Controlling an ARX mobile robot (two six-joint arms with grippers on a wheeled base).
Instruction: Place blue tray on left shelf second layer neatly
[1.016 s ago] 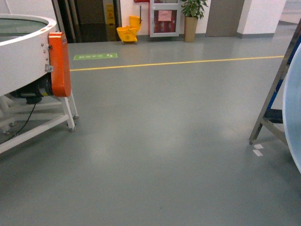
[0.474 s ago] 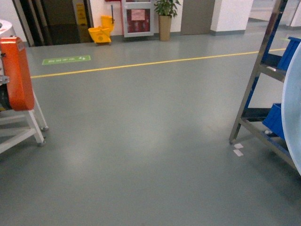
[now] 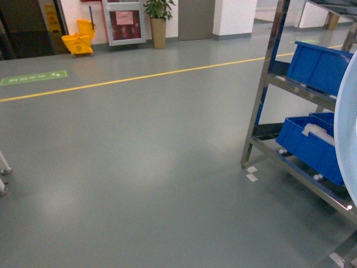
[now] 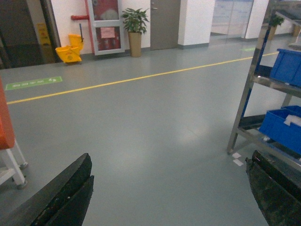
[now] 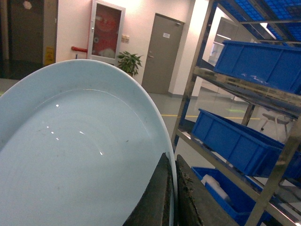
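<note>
The blue tray, pale blue and round, fills the left of the right wrist view, held on edge. My right gripper is shut on its rim, one finger on each face. In the head view only the tray's curved edge shows at the far right, and neither gripper shows there. The stainless right shelf stands just beyond the tray, its second tier from the floor carrying a dark-blue bin. My left gripper hangs open over bare floor, holding nothing.
Another dark-blue bin sits on the rack's lowest tier. White tape marks lie by the rack's front foot. An orange-and-white machine frame stands at the left. A yellow mop bucket and a potted plant are far back.
The head view has swung right: the orange-and-white machine slid out at the left, and the steel rack with its blue bins came further in at the right. The tray stays at the right edge.
</note>
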